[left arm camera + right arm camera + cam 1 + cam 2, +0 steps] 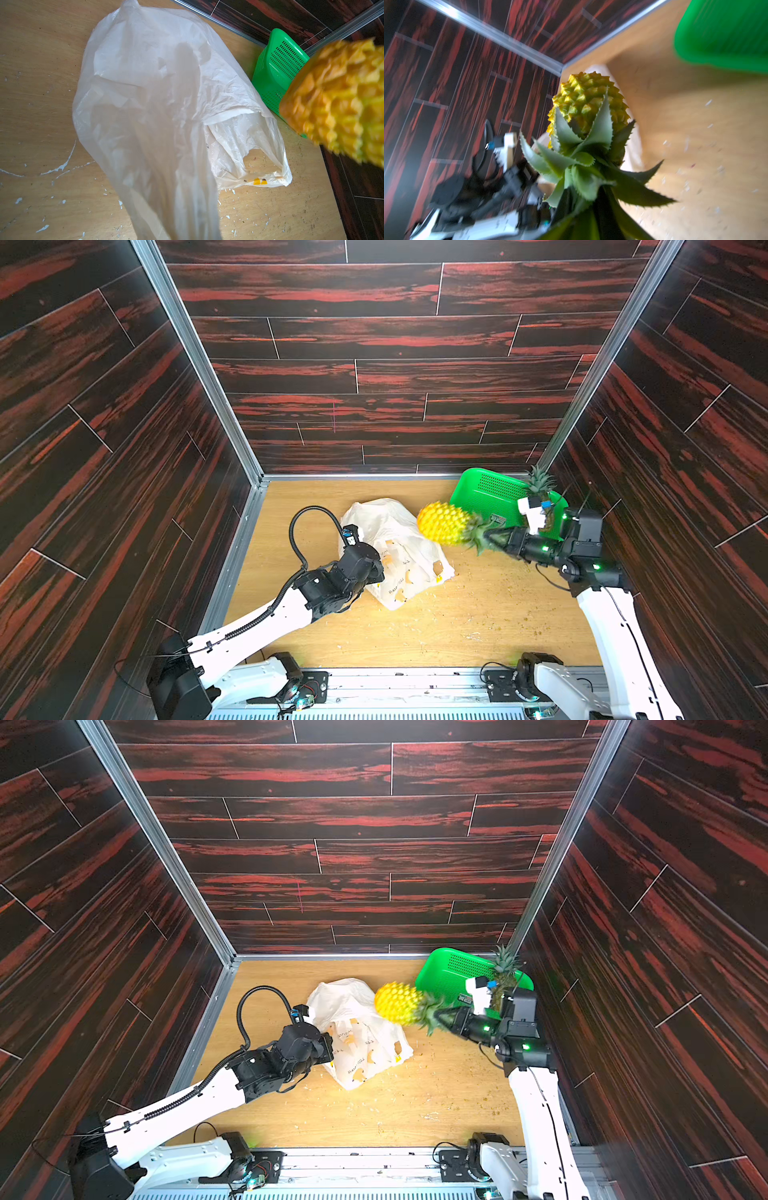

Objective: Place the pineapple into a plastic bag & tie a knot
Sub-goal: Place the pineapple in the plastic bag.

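Observation:
The yellow pineapple (441,523) (395,1002) hangs in the air on its side, between the bag and the basket. My right gripper (494,537) (585,209) is shut on its green crown leaves. The white plastic bag (401,543) (359,1029) (155,93) lies crumpled on the wooden floor, its mouth gaping toward the fruit. My left gripper (381,571) (332,1052) is shut on the bag's near edge and holds it raised. In the left wrist view the pineapple (336,104) looms close beside the bag's mouth. No knot is in view.
A green perforated basket (486,489) (451,969) (276,68) leans in the far right corner, with a second pineapple's crown (539,482) rising from it. Small white scraps litter the wooden floor (478,614). Dark wood-pattern walls close in on three sides.

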Controlling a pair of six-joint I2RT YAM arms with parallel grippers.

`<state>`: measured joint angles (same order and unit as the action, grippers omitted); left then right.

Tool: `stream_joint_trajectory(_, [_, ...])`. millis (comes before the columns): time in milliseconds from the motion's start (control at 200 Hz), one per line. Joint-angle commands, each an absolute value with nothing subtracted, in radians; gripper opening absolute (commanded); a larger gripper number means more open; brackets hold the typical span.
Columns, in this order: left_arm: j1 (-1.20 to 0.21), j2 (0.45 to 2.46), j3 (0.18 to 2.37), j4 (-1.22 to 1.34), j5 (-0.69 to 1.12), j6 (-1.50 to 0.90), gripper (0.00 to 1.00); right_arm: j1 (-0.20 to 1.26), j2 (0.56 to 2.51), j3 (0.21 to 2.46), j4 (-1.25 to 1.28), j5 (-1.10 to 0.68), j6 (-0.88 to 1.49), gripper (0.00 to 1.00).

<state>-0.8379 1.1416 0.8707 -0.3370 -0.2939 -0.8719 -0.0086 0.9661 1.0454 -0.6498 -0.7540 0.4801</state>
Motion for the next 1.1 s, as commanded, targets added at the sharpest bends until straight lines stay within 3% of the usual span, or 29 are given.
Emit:
stream_joint_trajectory(0, [-0.832,1.123,0.893,-0.360,-0.296,-0.879,0.00,0.021,0.927,1.126,-0.705,-0.863,0.415,0.00])
stream_joint_trajectory(245, [-0.832,1.131,0.894,-0.337,-0.299,-0.883,0.00,0.184,0.945,1.095,-0.819,-0.844,0.323,0.00])
stream_joint_trajectory(716, [-0.831,1.118,0.906,-0.326,-0.233,-0.896,0.00,0.539,1.117,0.950,-0.286,-0.492,0.634,0.00])
stream_joint_trajectory(1092, [-0.831,1.058,0.920,-0.334,-0.152,-0.880,0.00,0.608,1.172,0.923,-0.011,-0.293,0.750,0.00])
